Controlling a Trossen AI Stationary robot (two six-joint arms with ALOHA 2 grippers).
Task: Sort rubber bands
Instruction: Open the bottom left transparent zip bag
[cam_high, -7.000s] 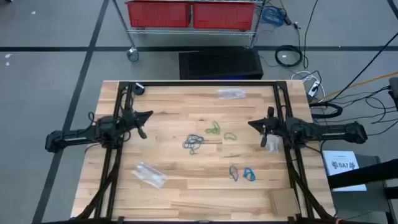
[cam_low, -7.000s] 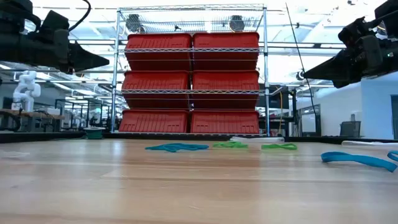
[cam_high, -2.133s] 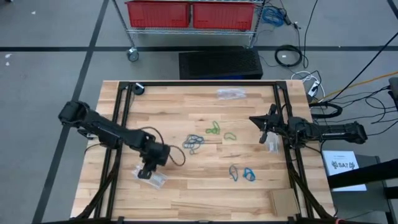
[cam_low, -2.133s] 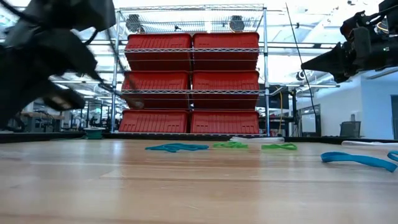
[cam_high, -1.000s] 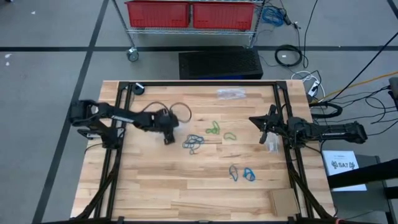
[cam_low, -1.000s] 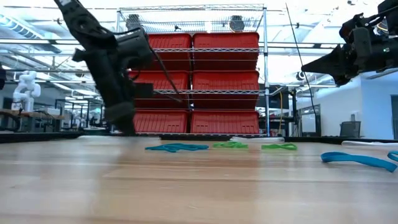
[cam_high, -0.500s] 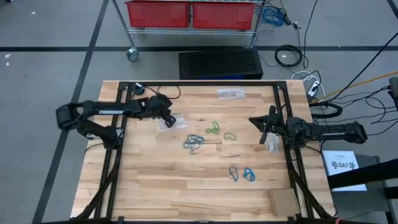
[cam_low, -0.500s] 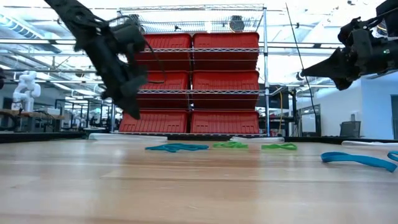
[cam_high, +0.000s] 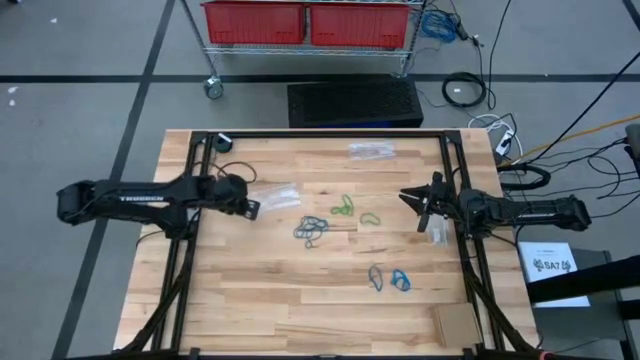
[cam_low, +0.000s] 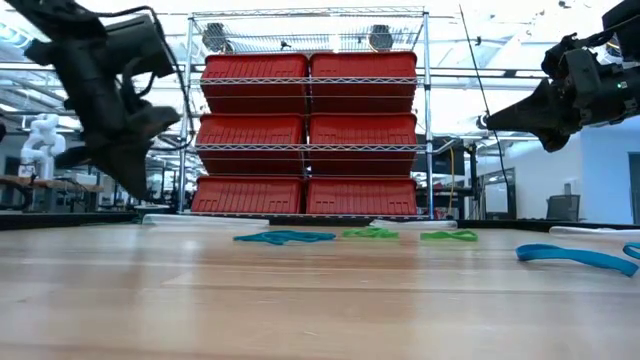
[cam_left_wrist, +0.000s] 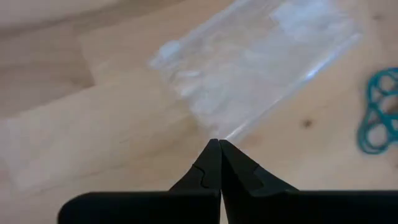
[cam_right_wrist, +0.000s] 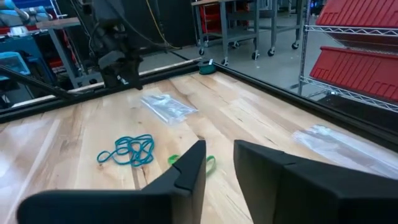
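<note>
The rubber bands lie flat on the wooden table: two green ones (cam_high: 343, 207) (cam_high: 370, 218), a dark grey-blue bunch (cam_high: 312, 230) at the middle, and a dark one (cam_high: 377, 277) beside a bright blue one (cam_high: 401, 281) nearer the front. My left gripper (cam_high: 252, 208) is shut and hangs above the table, just left of a clear plastic bag (cam_high: 275, 195). In the left wrist view its tips (cam_left_wrist: 219, 144) point at the bag's edge (cam_left_wrist: 261, 62). My right gripper (cam_high: 415, 200) is open and empty at the right, raised above the table (cam_low: 500, 118).
A second clear bag (cam_high: 372, 151) lies near the far edge. A black frame rail (cam_high: 320, 134) runs along the table's far side and down both sides. A rack of red bins (cam_low: 310, 135) stands behind the table. A cardboard piece (cam_high: 455, 325) lies at the front right.
My left gripper has carried the clear bag toward the far edge and laid it down left of the bands. It has then let go and drawn back toward the table's left edge. The bag stays where it was laid. My right arm has kept still.
</note>
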